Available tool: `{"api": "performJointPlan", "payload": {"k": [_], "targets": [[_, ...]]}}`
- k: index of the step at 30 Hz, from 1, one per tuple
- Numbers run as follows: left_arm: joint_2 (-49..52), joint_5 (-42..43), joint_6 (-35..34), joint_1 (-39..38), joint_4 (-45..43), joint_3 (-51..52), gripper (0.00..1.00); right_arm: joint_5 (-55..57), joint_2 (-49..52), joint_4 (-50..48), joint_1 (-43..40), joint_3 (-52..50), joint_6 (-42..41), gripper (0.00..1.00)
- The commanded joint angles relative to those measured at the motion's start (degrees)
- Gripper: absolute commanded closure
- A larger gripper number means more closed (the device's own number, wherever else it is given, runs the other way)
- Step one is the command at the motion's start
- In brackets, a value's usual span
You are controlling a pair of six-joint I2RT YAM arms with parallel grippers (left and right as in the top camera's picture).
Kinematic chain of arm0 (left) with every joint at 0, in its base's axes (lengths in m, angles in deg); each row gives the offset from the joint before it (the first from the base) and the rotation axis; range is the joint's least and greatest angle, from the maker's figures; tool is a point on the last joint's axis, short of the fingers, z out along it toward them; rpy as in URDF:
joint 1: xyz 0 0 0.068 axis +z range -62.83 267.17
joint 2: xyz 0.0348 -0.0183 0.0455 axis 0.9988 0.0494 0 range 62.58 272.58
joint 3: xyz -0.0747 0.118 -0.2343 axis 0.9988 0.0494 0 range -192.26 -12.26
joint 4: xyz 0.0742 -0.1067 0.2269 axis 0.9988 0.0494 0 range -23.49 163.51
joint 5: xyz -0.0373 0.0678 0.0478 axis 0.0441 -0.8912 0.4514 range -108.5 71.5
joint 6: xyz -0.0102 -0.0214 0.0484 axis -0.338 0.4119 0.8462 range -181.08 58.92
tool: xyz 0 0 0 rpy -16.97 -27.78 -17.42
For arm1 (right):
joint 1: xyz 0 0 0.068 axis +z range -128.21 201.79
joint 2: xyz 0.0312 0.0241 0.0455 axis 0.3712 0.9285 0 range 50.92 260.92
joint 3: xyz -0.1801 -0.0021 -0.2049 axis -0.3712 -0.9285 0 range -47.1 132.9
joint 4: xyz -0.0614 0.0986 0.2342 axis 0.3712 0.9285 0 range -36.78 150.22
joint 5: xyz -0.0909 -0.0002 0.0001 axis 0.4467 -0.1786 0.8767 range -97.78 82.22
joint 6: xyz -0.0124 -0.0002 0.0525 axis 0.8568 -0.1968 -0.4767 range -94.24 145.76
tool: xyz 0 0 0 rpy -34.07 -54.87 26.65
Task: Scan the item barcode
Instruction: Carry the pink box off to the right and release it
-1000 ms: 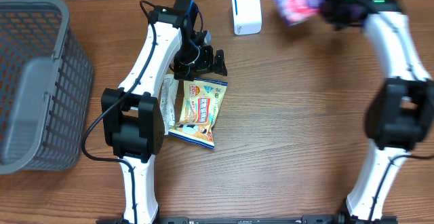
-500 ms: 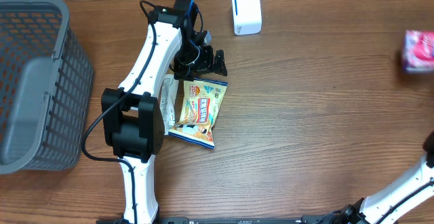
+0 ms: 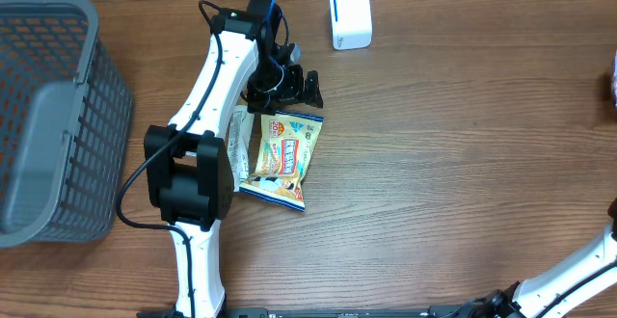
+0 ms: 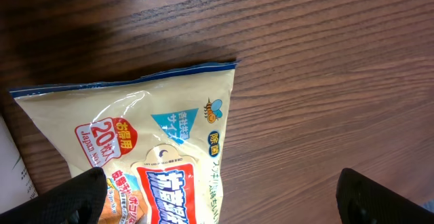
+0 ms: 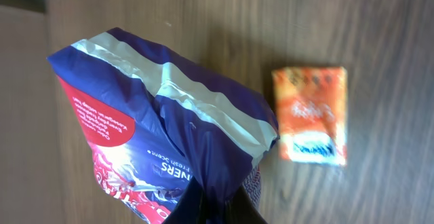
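Under the released left tool (image 3: pixel 287 92), wipes packet (image 3: pixel 281 154) lying flat, right tool (image 5: pixel 211 207) clenched on purple bag (image 5: pixel 149 136)

Overhead top-down, both wrists close above table (image 3: pixel 434 164)

Overhead: the left picture edge cuts off the basket (image 3: pixel 58 116). Only one link of the right arm (image 3: pixel 569 275) shows, at the bottom right corner. The left arm (image 3: pixel 217 77) hides part of the white packet (image 3: pixel 238 130).

Left wrist: the bottom edge cuts off the wipes packet (image 4: pixel 156 149). The fingers (image 4: pixel 74 197) show only as blurred dark tips.

Right wrist: the bottom edge cuts off the purple bag (image 5: pixel 149 136) and most of the right gripper (image 5: pixel 210 207). Print on the orange packet (image 5: pixel 310 114) is too blurred to read.
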Motion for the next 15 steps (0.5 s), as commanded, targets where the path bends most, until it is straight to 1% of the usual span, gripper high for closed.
{"api": "performJointPlan", "payload": {"k": [1,5,6,7,8,10,11,13,15], "targets": [[-1.44,-0.39,-0.63,0.22,-0.02,-1.33,0.0,0.96,0.48,-2.6,0.79,-0.04,1.14,0.96],[-1.44,-0.39,-0.63,0.22,-0.02,-1.33,0.0,0.98,3.3,-3.32,0.79,-0.04,1.14,0.94],[-1.44,-0.39,-0.63,0.22,-0.02,-1.33,0.0,0.98,3.78,-3.21,0.68,-0.04,1.14,0.88],[-1.44,-0.39,-0.63,0.22,-0.02,-1.33,0.0,1.03,4.15,-2.93,0.66,-0.04,1.29,0.77],[-1.44,-0.39,-0.63,0.22,-0.02,-1.33,0.0,1.2,4.31,-2.47,0.57,-0.04,1.4,0.69],[-1.44,-0.39,-0.63,0.22,-0.02,-1.33,0.0,1.84,4.28,-2.03,0.57,0.02,2.58,0.6],[-1.44,-0.39,-0.63,0.22,-0.02,-1.33,0.0,1.88,4.11,-1.79,0.5,0.28,4.13,0.53],[-1.44,-0.39,-0.63,0.22,-0.02,-1.33,0.0,1.88,3.65,-0.9,0.28,1.05,6.64,0.34],[-1.44,-0.39,-0.63,0.22,-0.02,-1.33,0.0,1.88,2.75,1.27,-0.22,2.51,7.32,0.21]]}}
